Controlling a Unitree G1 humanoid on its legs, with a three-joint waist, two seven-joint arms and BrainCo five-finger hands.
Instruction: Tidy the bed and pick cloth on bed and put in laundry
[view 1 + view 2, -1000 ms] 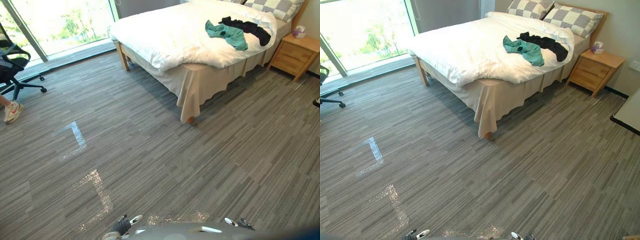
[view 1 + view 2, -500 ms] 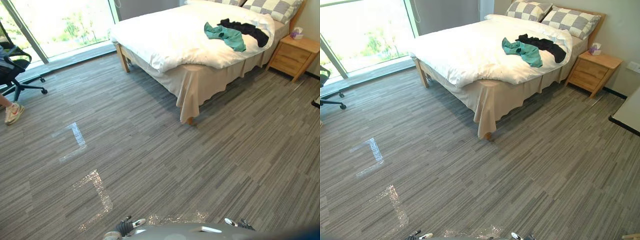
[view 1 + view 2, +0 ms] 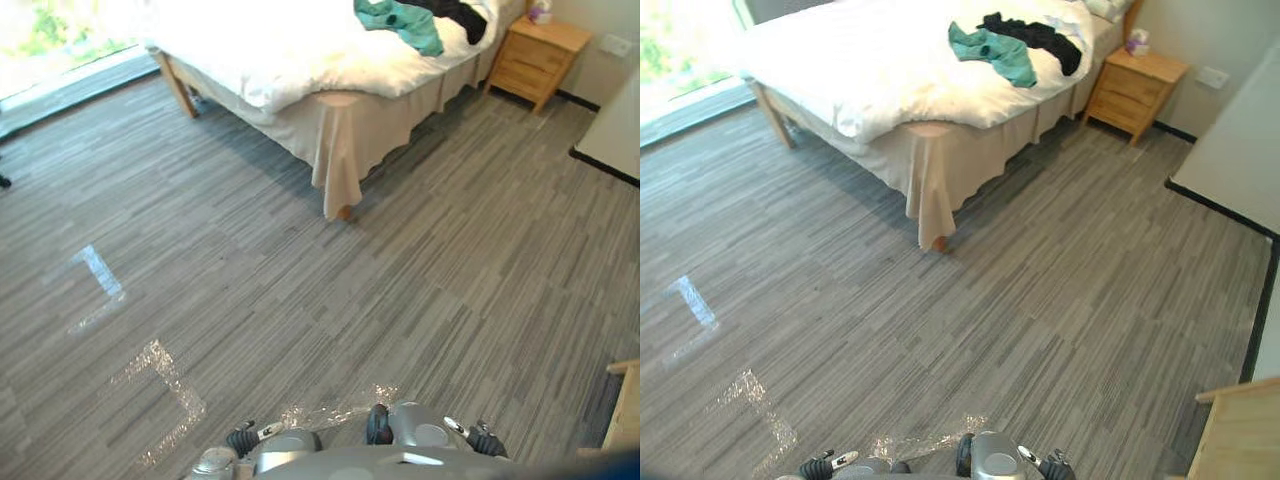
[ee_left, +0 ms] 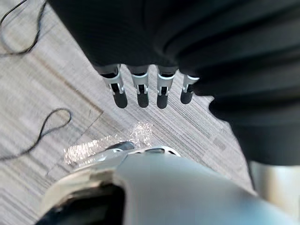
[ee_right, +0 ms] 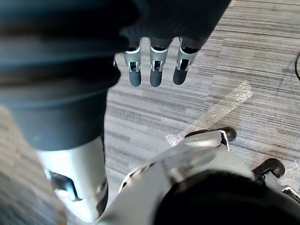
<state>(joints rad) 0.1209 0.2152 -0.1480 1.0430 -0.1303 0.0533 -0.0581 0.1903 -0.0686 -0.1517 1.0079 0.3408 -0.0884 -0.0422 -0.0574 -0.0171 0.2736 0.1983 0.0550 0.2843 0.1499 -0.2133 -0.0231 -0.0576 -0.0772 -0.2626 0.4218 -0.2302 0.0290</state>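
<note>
The bed [image 3: 870, 70] has a plain white duvet [image 3: 840, 55], a plain beige skirt [image 3: 930, 170] and a light brown wooden leg [image 3: 938, 243]. Of the 2 garments, the teal cloth [image 3: 992, 50] and the black cloth [image 3: 1035, 35] are both unpatterned. The nightstand [image 3: 1135, 90] is honey-coloured wood. The floor [image 3: 1060, 290] is grey carpet with fine streaks of lighter and darker grey, marked with glossy clear tape [image 3: 175, 385]. The left hand [image 4: 140, 89] and right hand [image 5: 154, 70] have silver fingers, dark tips and black ribbed covers.
</note>
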